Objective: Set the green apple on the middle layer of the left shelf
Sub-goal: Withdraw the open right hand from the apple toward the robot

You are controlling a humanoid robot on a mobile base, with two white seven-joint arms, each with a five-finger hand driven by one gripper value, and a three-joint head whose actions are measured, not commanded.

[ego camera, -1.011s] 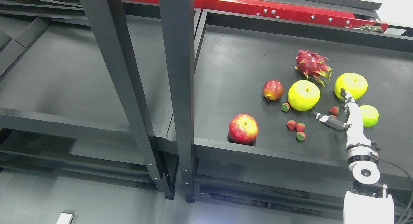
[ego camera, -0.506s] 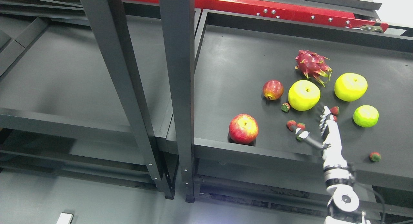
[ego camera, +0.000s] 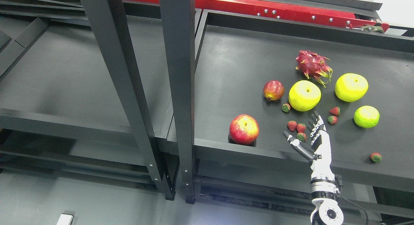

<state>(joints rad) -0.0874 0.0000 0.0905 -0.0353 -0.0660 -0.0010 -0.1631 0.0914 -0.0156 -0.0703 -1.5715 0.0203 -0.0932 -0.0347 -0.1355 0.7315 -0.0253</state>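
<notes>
Green apple (ego camera: 304,95), just beyond robot hand (ego camera: 315,137)

Yellow-green apples (ego camera: 304,95), red apple (ego camera: 244,129), magenta dragon fruit (ego camera: 313,66), seemingly green-capped red strawberries (ego camera: 292,125).

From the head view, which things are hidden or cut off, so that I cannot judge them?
- Left arm: outside the head view entirely.
- Right hand: its arm is cut off by the bottom edge.
- One strawberry: partly covered by the hand's thumb.
- Lower shelf layers: hidden under the boards, in shadow.
</notes>
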